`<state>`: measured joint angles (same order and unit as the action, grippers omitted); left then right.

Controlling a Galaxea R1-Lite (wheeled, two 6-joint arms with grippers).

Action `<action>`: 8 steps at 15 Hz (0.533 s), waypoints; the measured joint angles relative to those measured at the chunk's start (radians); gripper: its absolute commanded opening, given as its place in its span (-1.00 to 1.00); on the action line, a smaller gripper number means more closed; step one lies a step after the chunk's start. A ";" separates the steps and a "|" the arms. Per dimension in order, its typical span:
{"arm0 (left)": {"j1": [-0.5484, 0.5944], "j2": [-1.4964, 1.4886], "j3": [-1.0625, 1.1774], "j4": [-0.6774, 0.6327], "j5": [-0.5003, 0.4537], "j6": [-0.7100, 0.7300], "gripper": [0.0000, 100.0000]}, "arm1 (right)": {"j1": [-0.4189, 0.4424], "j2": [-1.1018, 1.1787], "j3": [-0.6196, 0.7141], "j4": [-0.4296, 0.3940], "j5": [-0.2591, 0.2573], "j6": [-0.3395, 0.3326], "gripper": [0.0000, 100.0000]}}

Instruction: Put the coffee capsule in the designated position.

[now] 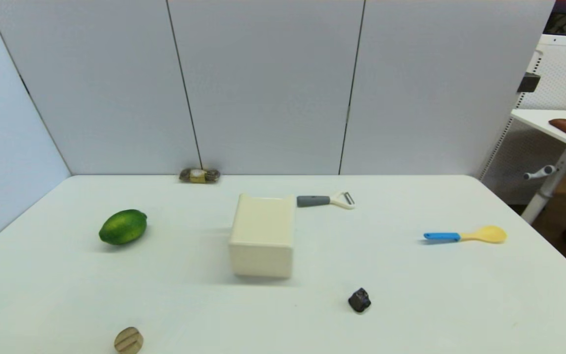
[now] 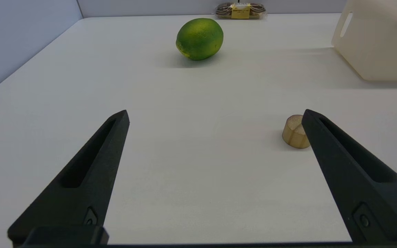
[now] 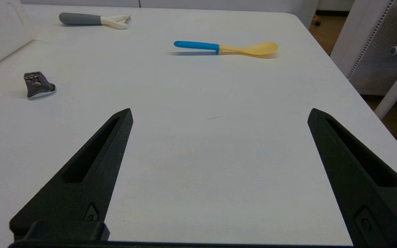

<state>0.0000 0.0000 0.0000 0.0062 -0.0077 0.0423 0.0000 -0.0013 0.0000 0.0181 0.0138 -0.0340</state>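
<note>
Fingers on both arms are spread wide and hold nothing. Neither arm shows in the head view, so both look parked at the near edge, ready to start. Going left to right: the left gripper (image 2: 215, 113) hangs low over the white table (image 1: 460, 305), facing a green lime (image 2: 199, 38), with a round tan grooved disc (image 2: 294, 132) just beside one fingertip. A cream plastic box (image 1: 263, 236), probably the designated spot, stands mid-table. The tiny blackish-brown faceted coffee capsule (image 1: 359, 300) lies loose, nearer than the box and to its right. The right gripper (image 3: 219, 112), on that side, seems better placed to fetch it.
</note>
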 measured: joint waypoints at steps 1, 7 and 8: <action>0.000 0.000 0.000 0.000 0.000 0.000 1.00 | 0.000 0.000 0.000 0.000 -0.001 0.000 1.00; 0.000 0.000 0.000 0.000 0.000 0.000 1.00 | 0.000 0.000 0.000 0.000 0.000 0.001 1.00; 0.000 0.000 0.000 0.000 0.000 0.000 1.00 | 0.000 0.000 0.000 0.000 0.000 0.001 1.00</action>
<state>0.0000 0.0000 0.0000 0.0057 -0.0081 0.0423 0.0000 -0.0013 0.0000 0.0183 0.0134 -0.0330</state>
